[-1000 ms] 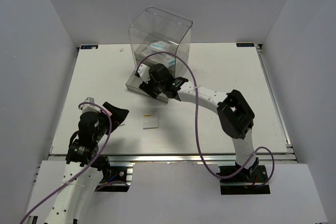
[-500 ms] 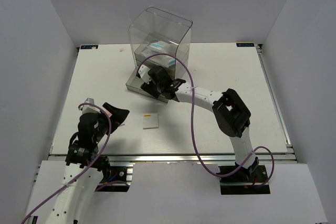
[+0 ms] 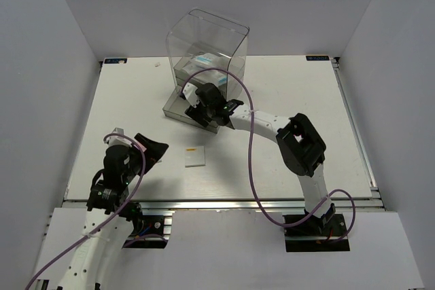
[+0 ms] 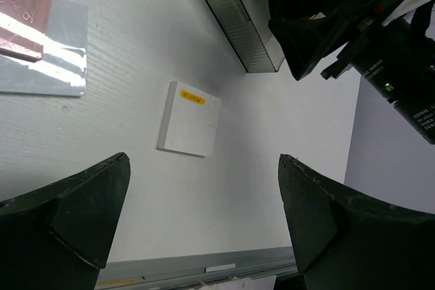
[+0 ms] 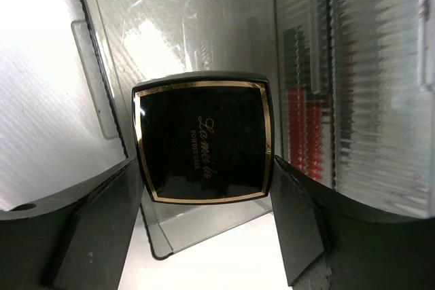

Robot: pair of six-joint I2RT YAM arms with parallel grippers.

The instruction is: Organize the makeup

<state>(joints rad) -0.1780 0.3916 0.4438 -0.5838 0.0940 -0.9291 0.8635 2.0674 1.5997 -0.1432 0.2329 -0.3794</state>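
Nearest, well in front of the drawer box and off to its left: left arm folded low over the white table, wrist tipped down. Left gripper spread wide, matte black wedge fingers apart with nothing between.

Closer to the box, lying flat: white pad, a thin square with a small yellow label near one corner. Also in front of the box and to its left, cut by the edge of the left wrist view: pink pad, glossy, resting on a grey translucent sheet.

Further on, right arm stretched long from its base, elbow bent, forearm slanting in toward the box's foot, purple cable looping along it. Right gripper pinching the black compact by two opposite edges: square, glossy, rounded corners, gold border line and gold script on the lid. Held over the drawer pulled out at the box's front, smoky clear plastic with a flat floor.

Just beside, behind the box's ribbed clear wall, blurred red sticks. Farthest, inside the tall clear box, white blue-printed packets.
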